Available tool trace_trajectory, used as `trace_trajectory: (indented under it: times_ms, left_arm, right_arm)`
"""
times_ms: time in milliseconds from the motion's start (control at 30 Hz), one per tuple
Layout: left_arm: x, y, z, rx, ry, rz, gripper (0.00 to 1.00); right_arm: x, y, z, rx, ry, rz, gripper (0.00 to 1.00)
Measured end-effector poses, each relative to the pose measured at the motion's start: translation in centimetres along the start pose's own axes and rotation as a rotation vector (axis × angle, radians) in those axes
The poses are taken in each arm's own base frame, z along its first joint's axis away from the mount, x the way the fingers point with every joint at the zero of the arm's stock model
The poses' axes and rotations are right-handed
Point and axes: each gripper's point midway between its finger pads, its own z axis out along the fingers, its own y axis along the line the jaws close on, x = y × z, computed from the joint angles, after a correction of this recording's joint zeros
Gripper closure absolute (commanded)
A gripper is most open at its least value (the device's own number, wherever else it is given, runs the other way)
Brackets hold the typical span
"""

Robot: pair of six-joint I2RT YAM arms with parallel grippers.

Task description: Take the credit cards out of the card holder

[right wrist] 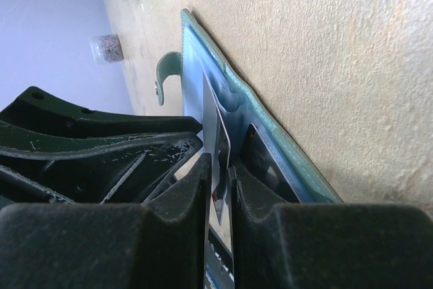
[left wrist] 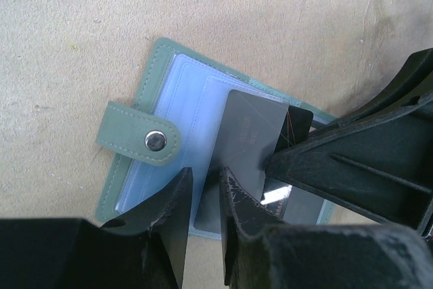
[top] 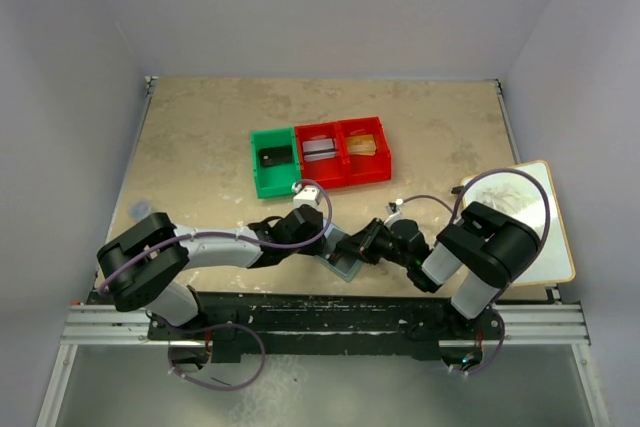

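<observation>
Low in the top view, close to the desk's (top: 200, 137) front edge, the holder (left wrist: 176, 86) lies open and flat. In the left wrist view its snap tab (left wrist: 139, 133) sticks out on the left. The right claw (right wrist: 218, 167) is clamped on a grey card (right wrist: 218, 126) angled up over the sleeves. The left claw (left wrist: 206, 181) sits over the holder's lower edge with its fingers a sliver apart, and I can't tell if they're pinching anything. Further up on the right is a white rectangular board. Beyond that, mid-frame, a green bin (top: 258, 179) touches a red bin (top: 345, 177).
</observation>
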Motion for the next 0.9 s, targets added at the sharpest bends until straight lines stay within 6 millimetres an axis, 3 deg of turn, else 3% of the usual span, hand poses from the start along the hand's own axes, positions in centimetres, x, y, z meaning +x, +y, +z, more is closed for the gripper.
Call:
trace_trajectory:
  times_ms: [133,267,467,900]
  left_arm:
    - [0.0,0.0,0.0,0.0,0.0,0.0,0.8]
    - [0.0,0.0,0.0,-0.002,0.002,0.0,0.8]
    - [0.0,0.1,-0.1,-0.01,0.008,0.003,0.8]
    - [0.2,0.5,-0.4,-0.03,0.02,0.008,0.8]
  right_arm:
    - [-0.1,0.1,-0.1,-0.016,-0.007,0.009,0.81]
    - [0.0,0.0,-0.3,-0.023,-0.009,0.013,0.93]
    - [0.1,0.3,-0.7,-0.039,-0.011,0.008,0.98]
    - [0.4,0.5,-3.1,-0.043,-0.016,0.002,1.0]
